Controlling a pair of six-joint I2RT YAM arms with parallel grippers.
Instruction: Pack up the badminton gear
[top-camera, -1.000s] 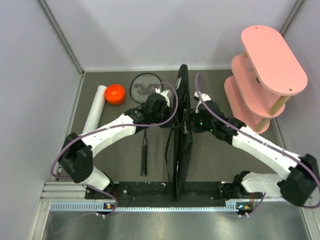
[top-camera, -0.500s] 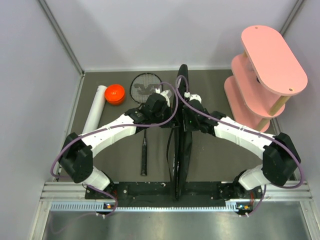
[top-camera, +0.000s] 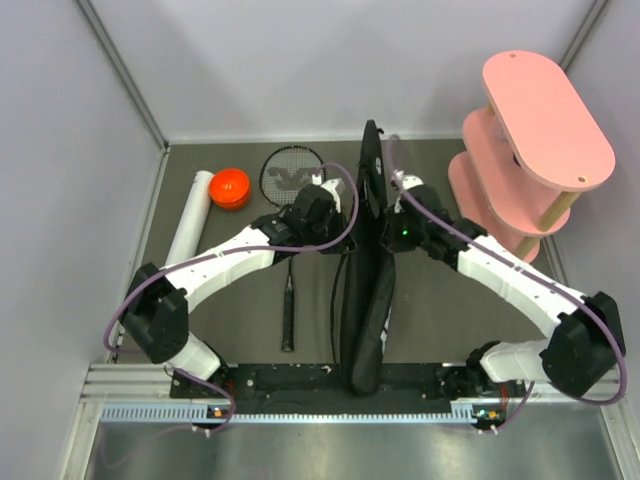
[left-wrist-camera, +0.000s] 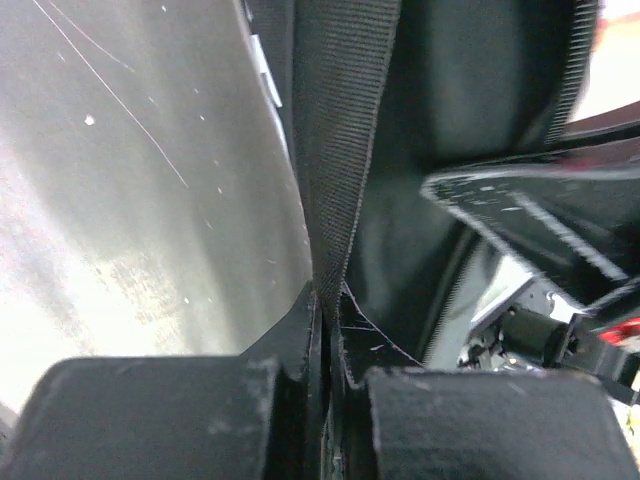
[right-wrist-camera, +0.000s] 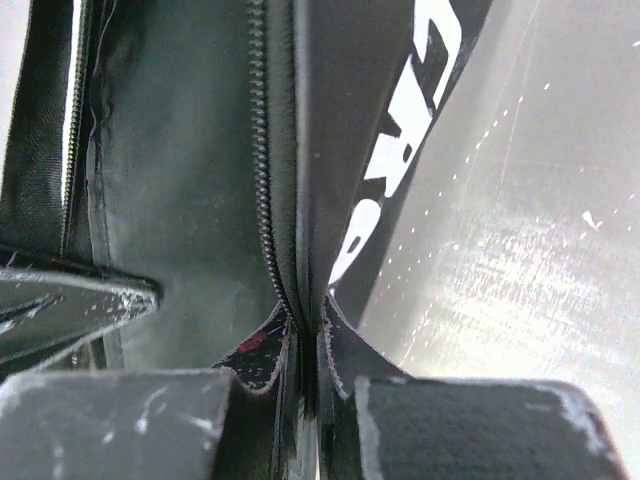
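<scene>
Left gripper: pinched tight on the black webbing at the edge of the CROSSWAY bag. Right gripper: pinched tight on the bag's zipper edge, beside the white lettering. Bag up on edge between the two arms, mid-tabletop. Left of it, lying flat: one black racket, white tube, orange cap just beside the tube's far end.

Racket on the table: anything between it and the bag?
Yes. The left arm crosses over the racket at its shaft, and the left gripper, jaws shut, holds the bag beside it.
</scene>
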